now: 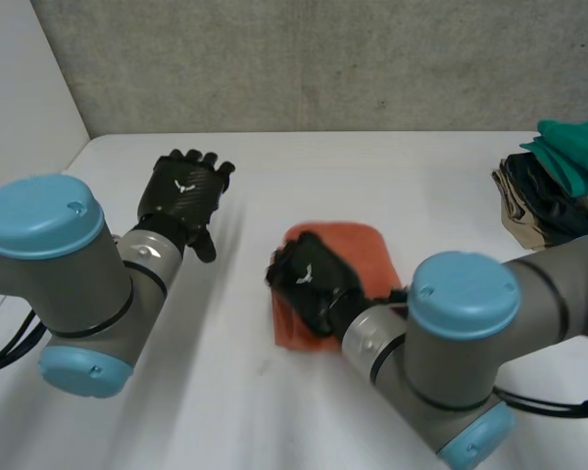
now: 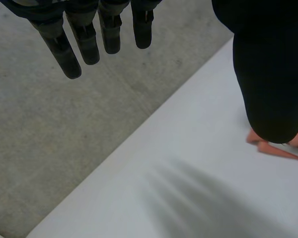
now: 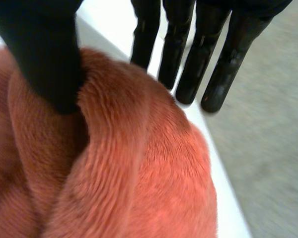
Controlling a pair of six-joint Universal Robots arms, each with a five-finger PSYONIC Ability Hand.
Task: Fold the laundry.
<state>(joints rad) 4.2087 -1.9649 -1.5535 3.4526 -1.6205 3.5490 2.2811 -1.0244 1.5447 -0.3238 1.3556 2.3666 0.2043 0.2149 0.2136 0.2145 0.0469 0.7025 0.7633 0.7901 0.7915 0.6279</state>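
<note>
Pinched a fold of the orange towel in the right hand; held the left hand released above the table. Probably best carried over low, edges matched.

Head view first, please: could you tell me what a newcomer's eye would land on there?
An orange cloth lies in the middle, one edge bunched between the thumb and fingers of the right hand. The left hand hangs open over the bare table. A pile of green and dark clothes sits at the right edge.
</note>
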